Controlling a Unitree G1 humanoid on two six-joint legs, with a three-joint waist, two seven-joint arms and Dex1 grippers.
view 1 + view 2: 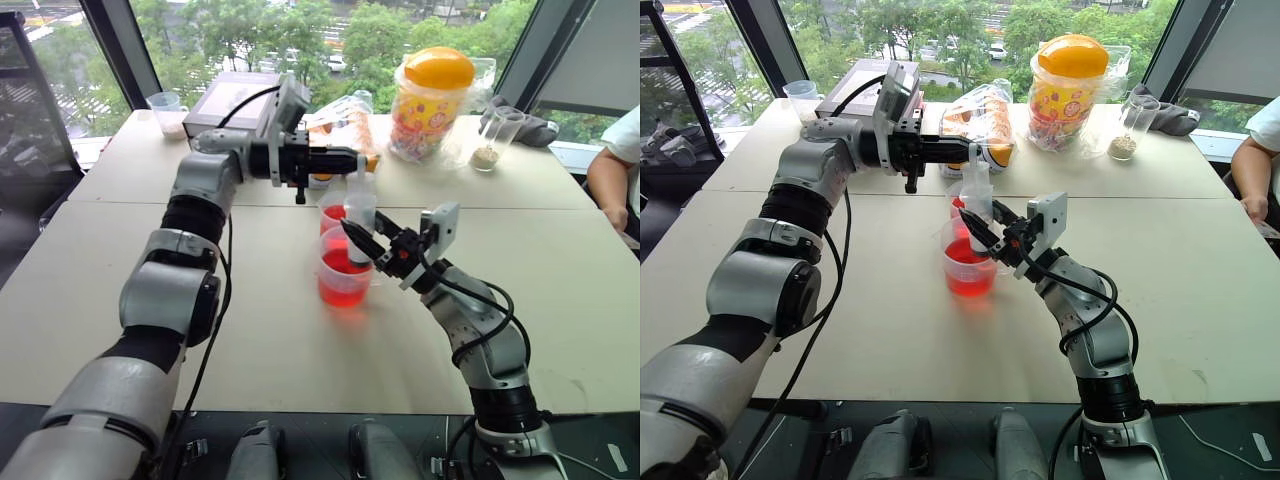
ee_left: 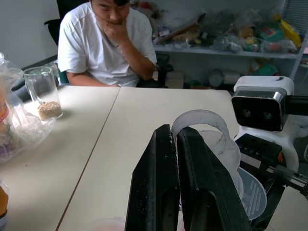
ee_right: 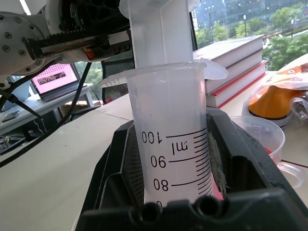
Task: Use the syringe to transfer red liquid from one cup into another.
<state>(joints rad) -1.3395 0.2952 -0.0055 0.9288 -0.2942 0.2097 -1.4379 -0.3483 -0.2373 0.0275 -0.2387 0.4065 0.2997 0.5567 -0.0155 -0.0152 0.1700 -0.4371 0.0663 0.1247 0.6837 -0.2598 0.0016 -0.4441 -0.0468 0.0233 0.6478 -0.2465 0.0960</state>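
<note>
Left arm reaching level to the right, left gripper (image 1: 352, 160) clamped, right gripper (image 1: 358, 241) raised forward-left, clamped

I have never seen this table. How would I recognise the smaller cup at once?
Start at the pale table, near its middle, where the right end effector holds the upright syringe. Two clear cups with red liquid stand there. The smaller cup is the narrower one farther from the robot, partly hidden behind the larger cup.

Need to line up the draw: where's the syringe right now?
In the left eye view, the syringe stands upright at table centre over the larger cup, barrel in the right hand, plunger top in the left hand.
</note>
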